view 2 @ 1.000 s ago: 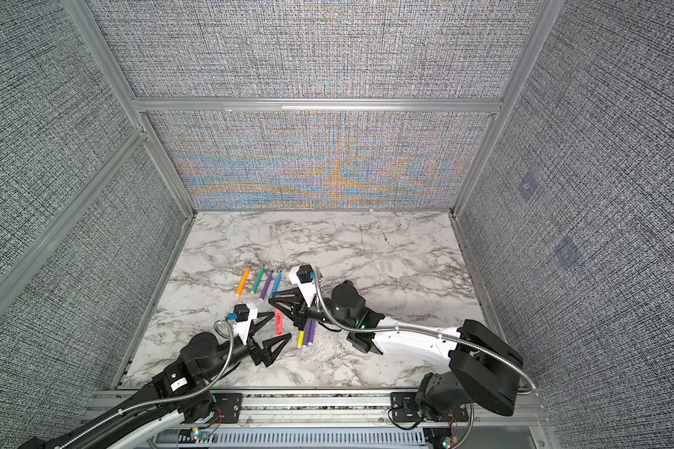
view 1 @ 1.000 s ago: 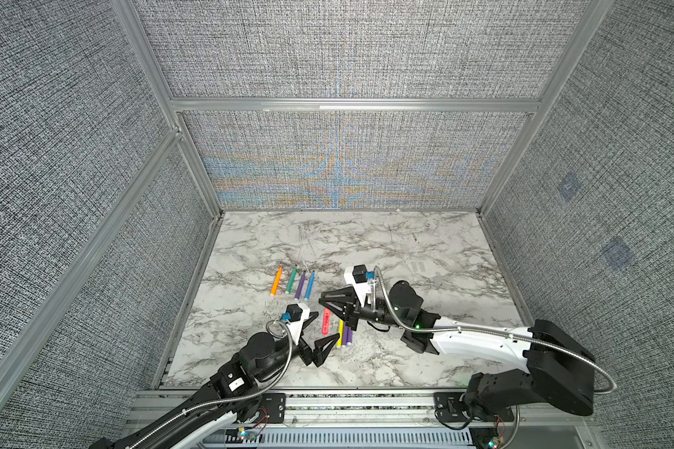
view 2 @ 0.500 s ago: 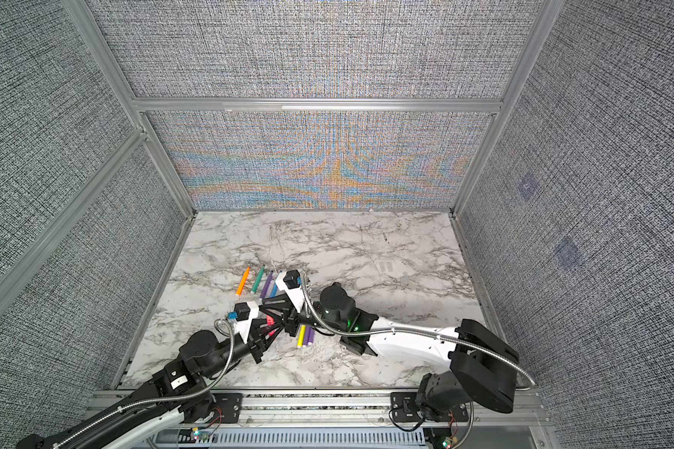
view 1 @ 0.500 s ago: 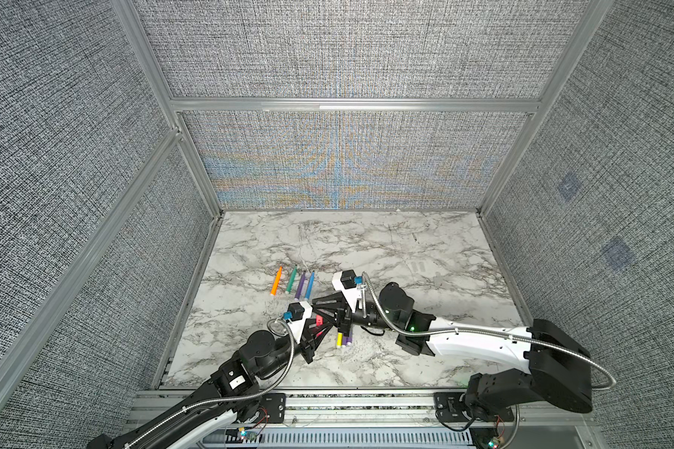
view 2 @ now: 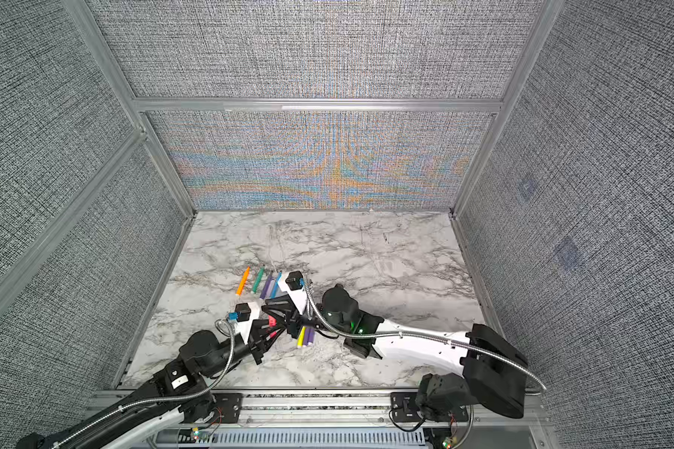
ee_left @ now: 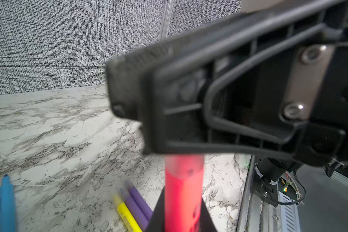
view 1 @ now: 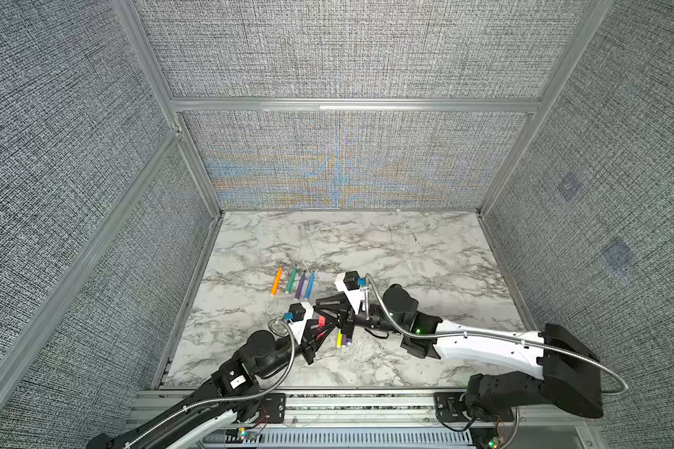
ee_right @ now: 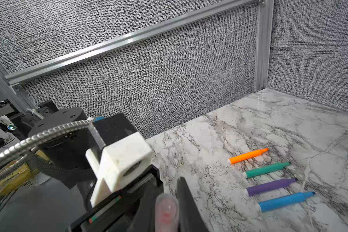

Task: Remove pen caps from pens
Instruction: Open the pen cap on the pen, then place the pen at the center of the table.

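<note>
Red pen (ee_left: pixel 183 180) bridges left gripper (ee_left: pixel 182 218) and right gripper (ee_right: pixel 167 198), cap (ee_right: pixel 167 216) toward right.

The red pen (ee_left: pixel 183 190) is blurred, its lower end cut off.

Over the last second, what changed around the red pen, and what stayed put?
The left gripper, open a second ago, stayed almost in place and shut on the red pen. The right gripper stayed shut on that pen's clear cap, moving left toward the left gripper. The orange pen, green pen, purple pen and blue pen, and the yellow pen and two purple pens near the grippers, lay unmoved.
</note>
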You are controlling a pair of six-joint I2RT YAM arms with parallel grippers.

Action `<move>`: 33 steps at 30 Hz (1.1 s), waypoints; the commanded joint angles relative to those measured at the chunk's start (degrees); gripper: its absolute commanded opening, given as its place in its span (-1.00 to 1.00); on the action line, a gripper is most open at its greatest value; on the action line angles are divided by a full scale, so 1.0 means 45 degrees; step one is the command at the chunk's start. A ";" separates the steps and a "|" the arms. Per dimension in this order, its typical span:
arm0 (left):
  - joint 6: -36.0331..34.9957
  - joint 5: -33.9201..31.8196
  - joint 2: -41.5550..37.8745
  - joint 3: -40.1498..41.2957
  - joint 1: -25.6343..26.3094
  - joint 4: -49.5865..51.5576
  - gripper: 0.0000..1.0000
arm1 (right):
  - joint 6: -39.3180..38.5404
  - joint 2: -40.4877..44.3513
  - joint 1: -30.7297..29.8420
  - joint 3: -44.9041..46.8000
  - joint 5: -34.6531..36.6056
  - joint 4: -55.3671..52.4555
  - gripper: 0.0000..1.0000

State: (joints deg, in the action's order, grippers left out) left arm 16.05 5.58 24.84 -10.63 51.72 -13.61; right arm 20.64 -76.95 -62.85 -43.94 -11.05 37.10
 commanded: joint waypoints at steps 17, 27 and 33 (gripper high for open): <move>0.0882 -0.1294 0.3169 -0.0191 -0.0119 0.0471 -1.00 | -0.2565 0.3108 0.0073 -0.0128 0.0414 0.4026 -1.00; 0.1352 -0.3804 0.4266 -0.1844 -0.0376 0.2757 -1.00 | -0.3599 0.4979 0.0138 -0.1213 0.3883 -0.1465 -1.00; 0.0770 -0.3148 0.7230 -0.4074 -0.2363 0.4328 -1.00 | -0.4579 0.6171 0.0187 -0.0788 0.8621 -0.5317 -1.00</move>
State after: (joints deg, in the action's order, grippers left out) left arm 21.12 -9.41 53.25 -26.22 43.79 1.41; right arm 2.98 -50.35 -62.17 -48.45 13.65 24.29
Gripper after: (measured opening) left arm 0.163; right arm 0.168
